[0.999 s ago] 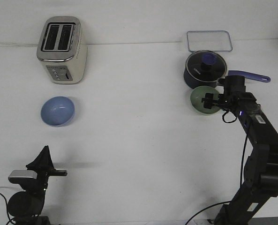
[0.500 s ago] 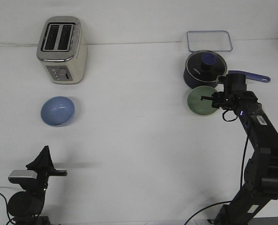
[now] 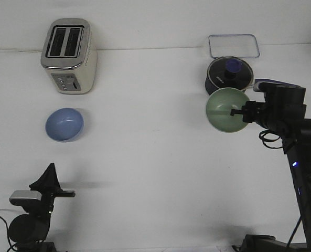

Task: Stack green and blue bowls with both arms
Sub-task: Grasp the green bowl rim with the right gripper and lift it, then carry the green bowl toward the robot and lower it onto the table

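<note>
Item one: the pale sage green round bowl (image 3: 226,109), which we find at the right of the scene, raised and tipped so its hollow faces the camera, just in front of the dark navy lidded saucepan (image 3: 227,76).

Item two: the right gripper (image 3: 238,112), its thin black fingers clamped on the green bowl's right rim, one finger lying across the inside.

Item three: the light periwinkle blue round bowl (image 3: 64,124), sitting upright on the white table (image 3: 150,152) at the left, well apart from the green one, nearer us than the cream and silver two-slot toaster (image 3: 69,55).

Item four: the left gripper (image 3: 66,193), low at the near left, holding nothing; its fingers are shut.

Item five: a clear rectangular lid (image 3: 233,45), far right.
</note>
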{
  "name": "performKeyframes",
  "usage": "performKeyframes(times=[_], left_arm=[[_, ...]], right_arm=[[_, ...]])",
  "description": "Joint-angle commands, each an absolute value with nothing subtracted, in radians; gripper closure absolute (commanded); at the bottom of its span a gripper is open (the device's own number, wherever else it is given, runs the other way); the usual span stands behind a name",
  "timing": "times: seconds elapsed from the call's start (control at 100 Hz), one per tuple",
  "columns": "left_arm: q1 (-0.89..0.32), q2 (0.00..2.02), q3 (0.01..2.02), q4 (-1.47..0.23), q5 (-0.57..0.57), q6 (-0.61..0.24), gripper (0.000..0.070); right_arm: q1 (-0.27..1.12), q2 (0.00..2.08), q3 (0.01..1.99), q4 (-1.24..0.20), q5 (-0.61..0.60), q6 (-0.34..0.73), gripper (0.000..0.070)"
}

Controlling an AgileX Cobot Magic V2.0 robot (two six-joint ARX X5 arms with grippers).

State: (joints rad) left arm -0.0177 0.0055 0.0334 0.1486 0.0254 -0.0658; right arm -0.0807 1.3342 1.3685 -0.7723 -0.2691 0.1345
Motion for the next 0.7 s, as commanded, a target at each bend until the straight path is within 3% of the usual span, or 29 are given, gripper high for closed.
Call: performKeyframes(times=[0.0, 0.33, 0.69], left_arm=[[-0.019, 0.005, 0.014, 0.158, 0.026, -0.065, 0.0686], [-0.019, 0.005, 0.014, 0.158, 0.025, -0.065, 0.0686], [-0.019, 0.005, 0.014, 0.158, 0.026, -0.065, 0.0686]], right_arm=[[-0.025, 1.286, 1.330, -0.766, -0.280, 0.131, 0.0700], [0.340, 1.135, 0.935, -0.604, -0.271, 0.299, 0.0700], [0.606, 1.320, 0.908, -0.499, -0.245, 0.365, 0.0700]])
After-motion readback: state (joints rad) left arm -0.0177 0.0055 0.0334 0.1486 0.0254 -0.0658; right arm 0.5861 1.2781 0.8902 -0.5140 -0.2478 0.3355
